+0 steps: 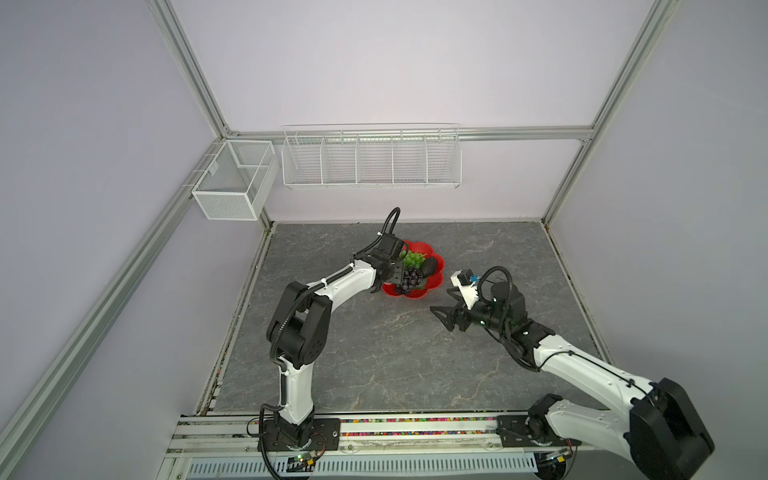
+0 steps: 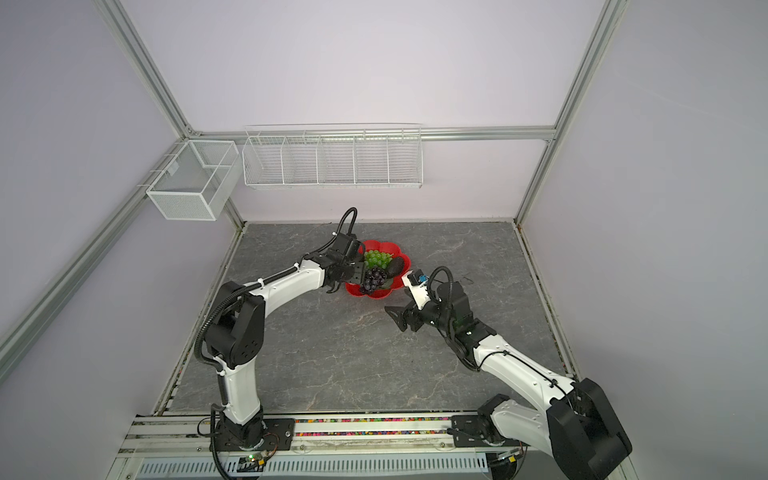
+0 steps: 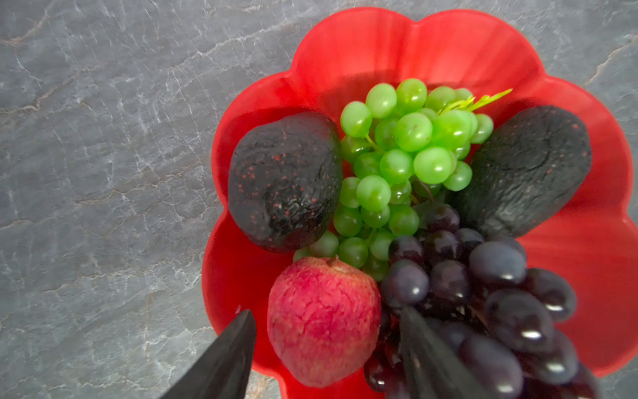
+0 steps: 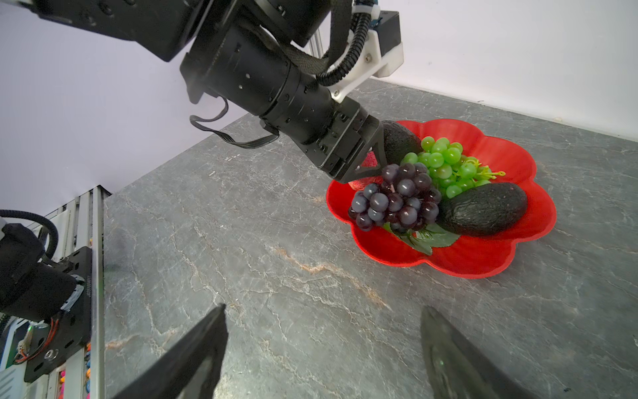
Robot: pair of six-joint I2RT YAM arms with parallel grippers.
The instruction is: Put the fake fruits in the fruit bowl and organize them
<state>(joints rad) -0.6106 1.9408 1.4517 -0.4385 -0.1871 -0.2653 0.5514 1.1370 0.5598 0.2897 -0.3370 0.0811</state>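
All five fruits are in the fruit bowl [image 4: 483, 269], which sits mid-desk. The green grapes [image 3: 407, 148] lie in the centre, with an avocado [image 3: 283, 183] on one flank and a second avocado [image 3: 528, 165] on the other. The purple grapes [image 3: 500, 293] and the red-pink fruit [image 3: 324, 321] sit by the rim.

The left fingers [image 3: 228, 355] stand apart either side of that red-pink fruit, with a gap showing, so they're not pinching it. Here's the danger: one finger noses in against the purple grapes. A careless pull-out could hook the bunch and drag it over the rim, or slide the light bowl. The red-pink fruit sits so near the low lip that a nudge might roll it out.

The right fingers [image 4: 193, 355] are spread wide with nothing between them, short of the bowl.

Underneath is a smooth grey veined desk [image 1: 374, 353], slippery I'd guess. Around it are lilac walls, an aluminium frame and white wire baskets [image 1: 370, 158] on the back wall.
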